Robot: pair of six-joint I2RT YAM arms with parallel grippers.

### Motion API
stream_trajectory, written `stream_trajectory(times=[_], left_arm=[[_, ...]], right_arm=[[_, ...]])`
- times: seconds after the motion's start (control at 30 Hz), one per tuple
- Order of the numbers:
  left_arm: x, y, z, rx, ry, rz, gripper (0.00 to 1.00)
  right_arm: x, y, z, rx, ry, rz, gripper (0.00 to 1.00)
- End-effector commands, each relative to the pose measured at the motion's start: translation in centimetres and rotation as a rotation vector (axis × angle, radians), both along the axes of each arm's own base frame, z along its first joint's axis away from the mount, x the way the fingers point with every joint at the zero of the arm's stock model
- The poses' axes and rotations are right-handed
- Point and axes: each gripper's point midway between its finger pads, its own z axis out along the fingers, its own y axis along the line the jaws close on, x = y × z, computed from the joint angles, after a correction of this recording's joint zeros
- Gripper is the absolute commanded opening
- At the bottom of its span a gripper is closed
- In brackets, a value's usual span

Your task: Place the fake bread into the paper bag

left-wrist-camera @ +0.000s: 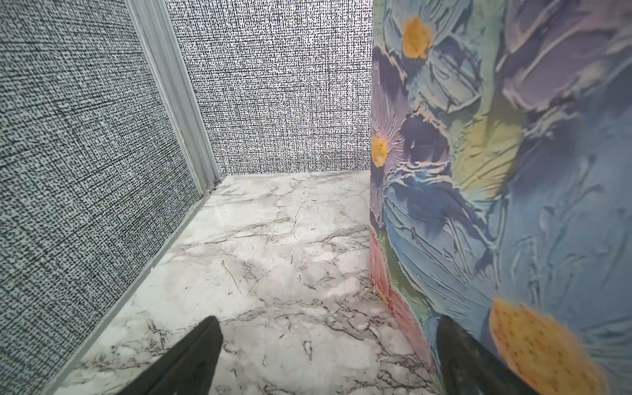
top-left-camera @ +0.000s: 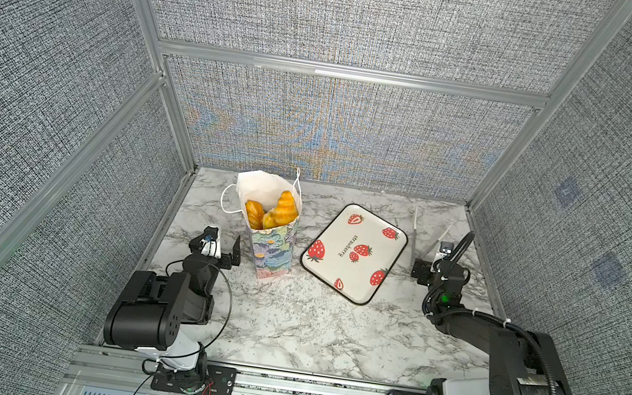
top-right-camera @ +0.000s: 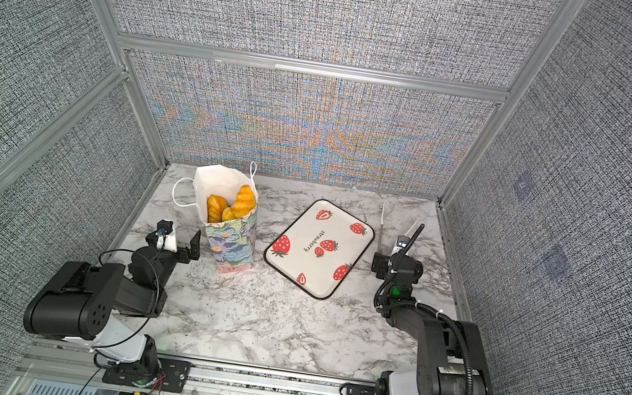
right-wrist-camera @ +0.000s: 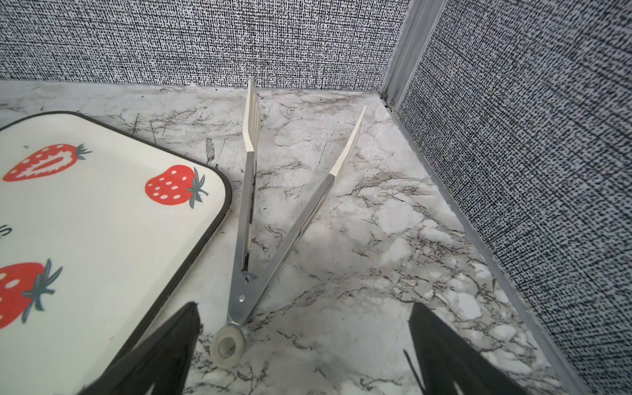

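While fake bread (top-left-camera: 285, 207) sits in paper bag (top-left-camera: 271, 251), L gripper (top-left-camera: 223, 239) & R gripper (right-wrist-camera: 303, 307) gape wide — empty

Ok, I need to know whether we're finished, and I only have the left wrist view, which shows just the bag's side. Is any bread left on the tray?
Observer: No, the tray holds no bread.
Operator: Is it in the bag?
Observer: Yes, bread shows in the open top of the bag in both top views.
Operator: And the other arm?
Observer: The right gripper is open and empty; the tongs lie just ahead of it, beside the tray.
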Motion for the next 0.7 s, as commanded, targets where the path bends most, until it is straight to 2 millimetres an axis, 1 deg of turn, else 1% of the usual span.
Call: stream_trajectory(times=[0.0, 0.1, 0.27, 0.43, 0.67], left_arm=[[0.1, -0.1, 0.7, 0.006, -0.031, -0.01, 0.99], [0.0, -0.1, 0.7, 0.006, -0.03, -0.01, 0.99], [0.1, -0.1, 0.7, 0.007, -0.029, -0.01, 0.99], [0.1, -0.1, 0.7, 0.009, -0.028, -0.01, 0.99], [0.1, -0.2, 0.7, 0.009, -0.03, -0.011, 0.99]], right_arm=[[0.5, 0.6, 0.5, 0.0, -0.047, 0.036, 0.95], [0.6, 0.7, -0.4, 0.0, -0.04, 0.045, 0.95], [0.7, -0.1, -0.6, 0.046, -0.048, 0.031, 0.95], [0.2, -0.3, -1.2, 0.098, -0.07, 0.062, 0.95], [0.1, -0.2, -1.3, 0.102, -0.084, 0.074, 0.95]])
